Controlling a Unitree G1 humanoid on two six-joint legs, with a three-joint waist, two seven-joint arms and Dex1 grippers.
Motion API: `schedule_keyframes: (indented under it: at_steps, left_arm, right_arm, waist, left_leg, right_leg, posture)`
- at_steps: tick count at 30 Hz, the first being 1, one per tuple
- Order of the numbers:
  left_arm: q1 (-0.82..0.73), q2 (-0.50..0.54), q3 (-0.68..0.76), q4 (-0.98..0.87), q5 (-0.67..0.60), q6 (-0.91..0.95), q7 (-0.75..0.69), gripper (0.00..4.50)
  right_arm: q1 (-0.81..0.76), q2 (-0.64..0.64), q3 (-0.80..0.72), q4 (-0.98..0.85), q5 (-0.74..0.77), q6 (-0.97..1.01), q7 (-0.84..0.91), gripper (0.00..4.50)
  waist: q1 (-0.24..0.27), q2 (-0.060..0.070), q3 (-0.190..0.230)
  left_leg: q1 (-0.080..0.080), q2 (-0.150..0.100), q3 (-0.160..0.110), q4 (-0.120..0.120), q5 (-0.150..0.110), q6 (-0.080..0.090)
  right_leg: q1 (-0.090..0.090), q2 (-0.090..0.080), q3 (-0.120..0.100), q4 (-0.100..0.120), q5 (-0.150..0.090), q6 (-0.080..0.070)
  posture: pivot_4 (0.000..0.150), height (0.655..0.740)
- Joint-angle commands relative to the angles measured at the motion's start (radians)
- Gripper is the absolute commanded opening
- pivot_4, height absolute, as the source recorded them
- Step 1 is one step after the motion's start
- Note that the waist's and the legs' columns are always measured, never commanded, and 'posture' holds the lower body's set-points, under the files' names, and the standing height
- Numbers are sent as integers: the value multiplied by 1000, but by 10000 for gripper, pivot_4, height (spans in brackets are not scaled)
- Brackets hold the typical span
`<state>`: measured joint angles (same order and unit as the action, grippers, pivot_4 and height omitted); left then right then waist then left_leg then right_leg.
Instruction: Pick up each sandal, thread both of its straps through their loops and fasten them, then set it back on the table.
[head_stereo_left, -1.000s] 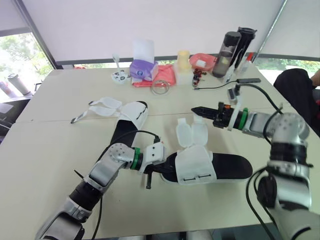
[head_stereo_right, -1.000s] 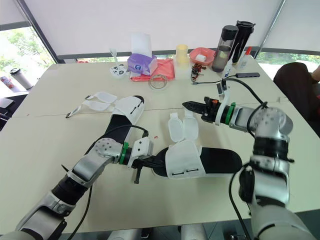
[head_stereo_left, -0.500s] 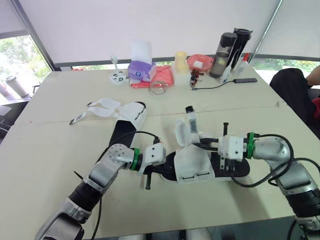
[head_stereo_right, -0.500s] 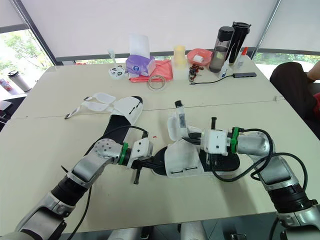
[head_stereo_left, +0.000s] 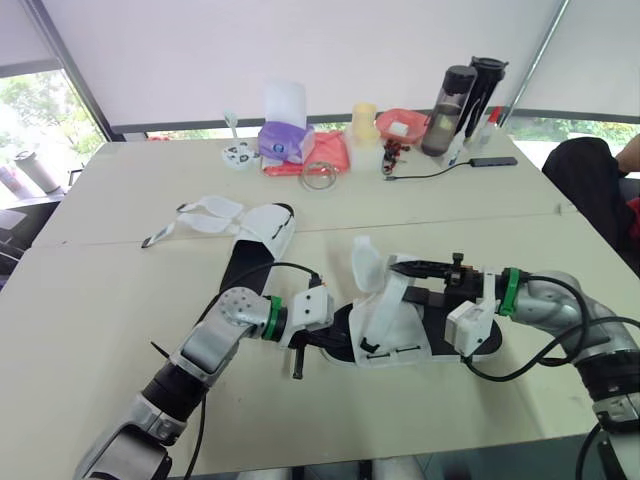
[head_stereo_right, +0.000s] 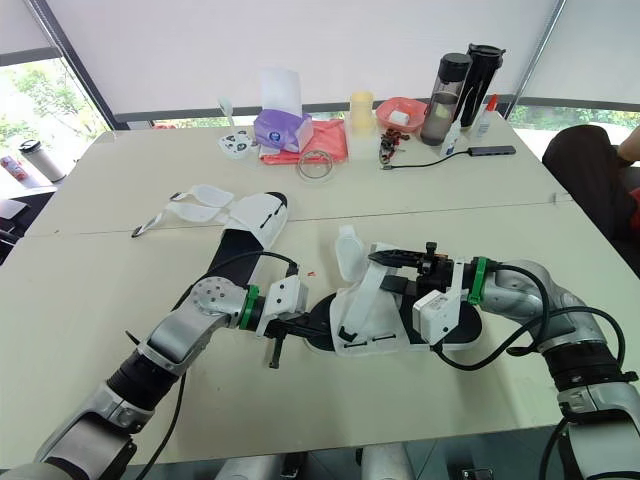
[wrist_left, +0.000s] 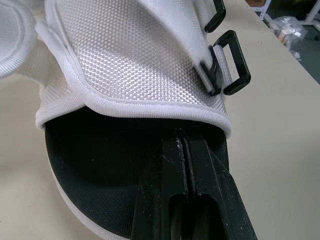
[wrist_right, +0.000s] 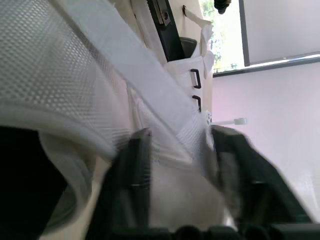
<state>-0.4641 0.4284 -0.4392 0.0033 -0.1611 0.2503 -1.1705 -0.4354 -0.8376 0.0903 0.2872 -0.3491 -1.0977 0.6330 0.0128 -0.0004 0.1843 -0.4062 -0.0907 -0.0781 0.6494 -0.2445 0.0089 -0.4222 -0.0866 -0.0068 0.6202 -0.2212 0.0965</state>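
Note:
The near sandal (head_stereo_left: 470, 330) has a black sole and a white upper (wrist_left: 125, 65) with two black loops (wrist_left: 232, 62). It lies on the table in front of me. My left gripper (head_stereo_left: 333, 342) is shut, its fingers (wrist_left: 185, 200) lying on the black footbed at the sandal's left end. My right gripper (head_stereo_left: 412, 268) stands open over the upper, and one white strap (wrist_right: 140, 75) runs between its fingers (wrist_right: 132, 185). The second strap (head_stereo_left: 362, 262) sticks up loose. The other sandal (head_stereo_left: 262, 232) lies farther left with its straps (head_stereo_left: 205, 213) spread out.
Along the table's far edge stand a purple tissue box (head_stereo_left: 285, 140), a tape ring (head_stereo_left: 320, 176), a yellow cup (head_stereo_left: 366, 120), a red bowl (head_stereo_left: 405, 122) and dark bottles (head_stereo_left: 455, 95), with a cable and hub (head_stereo_left: 495, 160). A person (head_stereo_left: 600, 170) sits at the right.
My right arm has swung down from above the table to the near sandal and its gripper has opened. One strap is now folded down across the upper. The left gripper has stayed put.

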Motion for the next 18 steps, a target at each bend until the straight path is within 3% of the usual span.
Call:
schedule_keyframes:
  at_steps: [1,2,5,10,14,16,18]
  left_arm:
    - [12,-2,-23,13,19,9,-1,0]
    - [12,-3,-22,15,20,8,1,0]
    - [14,-3,-18,17,19,5,4,0]
    - [15,-3,-18,24,20,-3,1,0]
    - [16,0,-17,27,20,-10,-4,0]
    - [18,1,-17,27,18,-11,-5,0]
    - [20,1,-17,26,17,-10,-7,0]
  right_arm:
    - [5,-26,-39,-21,0,6,-51,38917]
    - [30,-41,-50,-40,28,42,-47,44168]
    - [149,-101,-80,-178,263,270,34,44764]
    - [294,-147,-178,-333,510,657,92,44764]
    - [396,-196,-282,-565,997,1280,106,44764]
    - [399,-215,-344,-649,1250,1503,77,44764]
    - [395,-223,-395,-696,1397,1628,68,44764]
  waist:
    - [1,0,0]
    - [2,0,0]
    - [4,0,0]
    - [1,1,-1]
    - [1,1,-1]
    - [-1,2,-1]
    - [1,2,-2]
  left_leg:
    - [0,0,0,0,0,0]
    - [0,0,0,0,0,0]
    - [0,0,0,0,0,0]
    - [1,0,0,1,0,1]
    - [4,2,-1,1,0,1]
    - [4,2,-1,1,-1,1]
    - [4,2,-1,1,-1,1]
  right_leg:
    - [0,0,0,0,0,0]
    - [0,0,0,0,0,0]
    - [1,0,0,0,0,0]
    - [1,-1,1,0,0,-1]
    - [6,-1,1,0,0,-2]
    - [6,-1,1,0,0,-2]
    - [6,-2,1,0,0,-2]
  posture:
    - [1500,7400]
    - [1500,7400]
    - [1500,7400]
    - [1500,7400]
    - [1500,7400]
    - [1500,7400]
    - [1500,7400]
